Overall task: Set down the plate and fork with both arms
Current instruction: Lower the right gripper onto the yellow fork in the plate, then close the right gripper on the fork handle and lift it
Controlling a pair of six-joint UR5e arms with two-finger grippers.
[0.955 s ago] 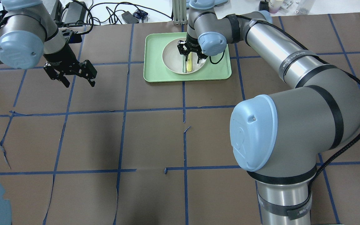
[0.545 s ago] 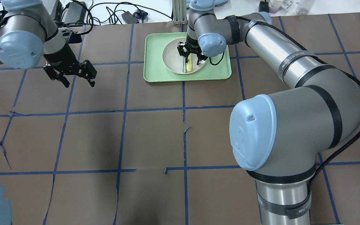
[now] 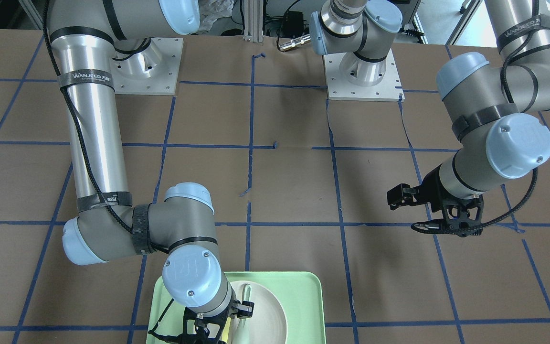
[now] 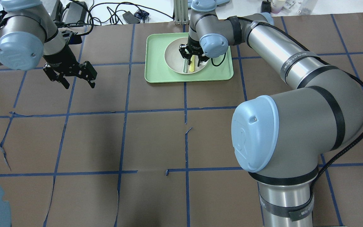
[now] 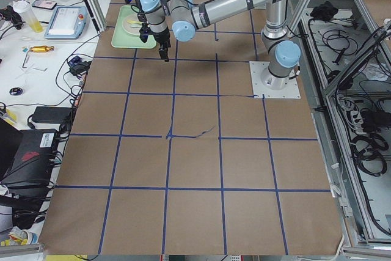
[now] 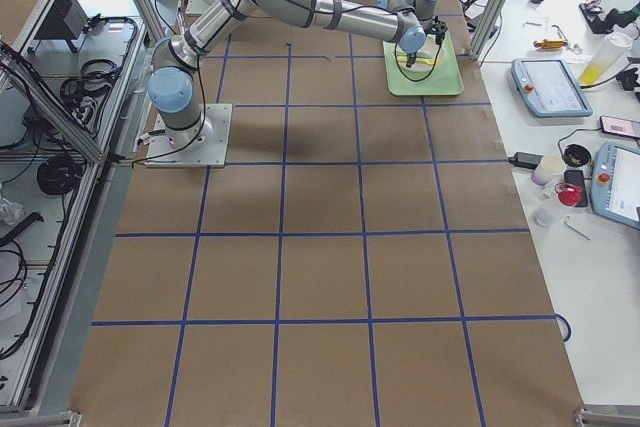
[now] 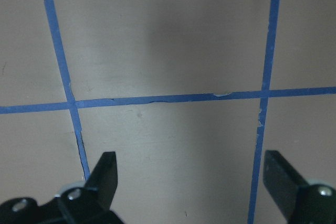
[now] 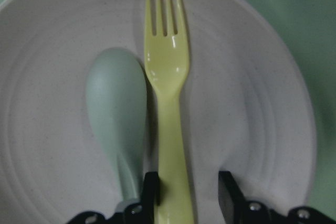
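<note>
The off-white plate (image 4: 172, 60) lies on the light-green tray (image 4: 156, 67) at the table's far middle. The yellow fork (image 4: 191, 66) lies in the plate, tines pointing away in the right wrist view (image 8: 167, 77). My right gripper (image 4: 193, 58) is low over the plate (image 8: 252, 103). Its fingers straddle the fork's handle: one pad (image 8: 149, 192) touches it, and the other stands a small gap off. My left gripper (image 4: 76, 77) is open and empty above bare table at the left, as the left wrist view (image 7: 191, 182) shows.
A pale grey-green spoon (image 8: 116, 103) lies in the plate right beside the fork. An aluminium post (image 4: 181, 12), cables and power bricks (image 4: 74, 12) stand just beyond the tray's far edge. The brown table has blue tape lines (image 4: 124, 110).
My right gripper has come lower onto the plate and its fingers have narrowed around the fork's handle. The left arm has barely moved.
</note>
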